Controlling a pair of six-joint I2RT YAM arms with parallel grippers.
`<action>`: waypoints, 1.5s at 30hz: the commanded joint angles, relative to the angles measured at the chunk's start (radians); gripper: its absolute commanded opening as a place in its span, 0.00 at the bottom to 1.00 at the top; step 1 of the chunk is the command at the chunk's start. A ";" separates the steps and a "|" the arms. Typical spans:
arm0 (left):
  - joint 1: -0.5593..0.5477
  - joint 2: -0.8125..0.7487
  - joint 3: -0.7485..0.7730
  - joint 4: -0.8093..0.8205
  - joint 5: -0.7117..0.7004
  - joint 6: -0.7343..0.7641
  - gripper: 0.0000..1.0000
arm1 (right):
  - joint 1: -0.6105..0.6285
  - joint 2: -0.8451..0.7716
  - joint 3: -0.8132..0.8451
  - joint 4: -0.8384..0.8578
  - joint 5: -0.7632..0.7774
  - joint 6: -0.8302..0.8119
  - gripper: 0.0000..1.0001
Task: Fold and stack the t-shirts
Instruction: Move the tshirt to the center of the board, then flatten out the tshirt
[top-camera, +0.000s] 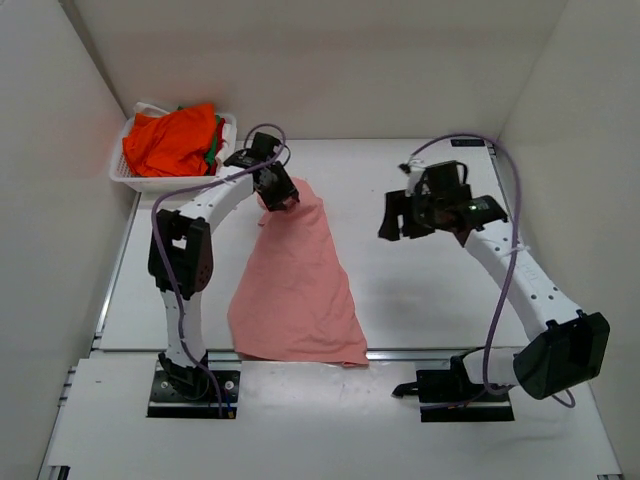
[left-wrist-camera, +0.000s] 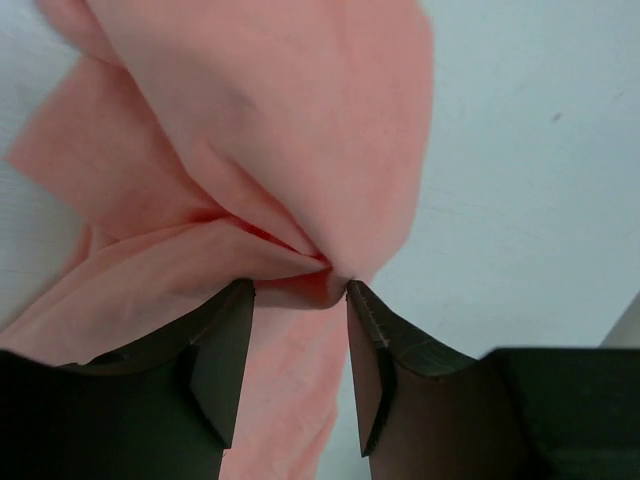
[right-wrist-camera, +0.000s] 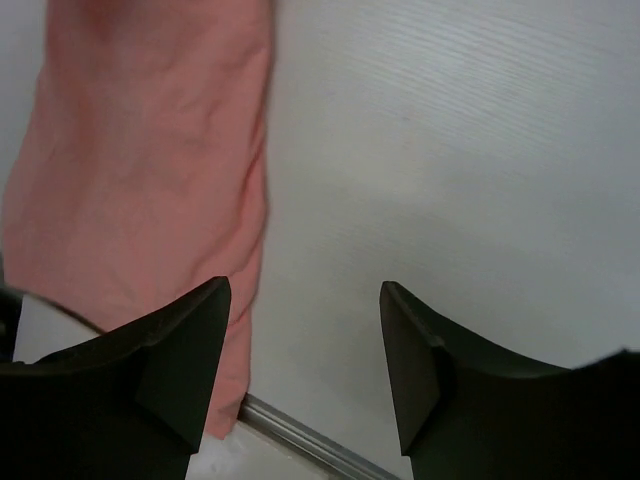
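**Ana:** Starting at the left, how far along is the job?

**Ben:** The basket (top-camera: 125, 178) sits at the far left corner of the bench (top-camera: 430, 300). The orange shirt (top-camera: 172, 142) is crumpled inside it, with a bit of green cloth (top-camera: 212, 150) at its side. It looks untouched.

**Ana:** And the left fingers?

**Ben:** The left fingers (top-camera: 281, 193) hang over the far end of the pink shirt (top-camera: 295, 285). They stand parted, with a pucker of pink cloth between the tips. It does not look pinched, so they read as released.

**Ana:** Where does the pink shirt lie?

**Ben:** On the left half of the bench. It is narrow at the far end under those fingers and widens toward the near edge, which its hem reaches. The collar and sleeves cannot be made out. It looks gathered lengthwise, not squared into a fold.

**Ana:** And the right side?

**Ben:** The right fingers (top-camera: 392, 225) hover over bare bench to the right of the shirt, apart from it. They are spread and hold nothing.

**Ana:** So what is the tally?

**Ben:** Early, by the look of it, with no tidy fold and no stack. The pink shirt needs folding. The orange shirt has to come out of the basket, be folded, and go on top.
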 joint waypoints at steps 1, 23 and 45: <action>0.087 -0.147 0.108 -0.016 -0.015 -0.006 0.54 | 0.203 0.014 0.006 0.048 -0.095 -0.036 0.59; 0.064 -0.668 -0.831 -0.162 -0.182 0.080 0.74 | 0.479 0.414 -0.192 0.101 -0.155 -0.023 0.86; -0.002 -0.474 -0.501 -0.139 0.062 0.098 0.08 | 0.118 0.425 0.073 -0.022 0.039 -0.045 0.35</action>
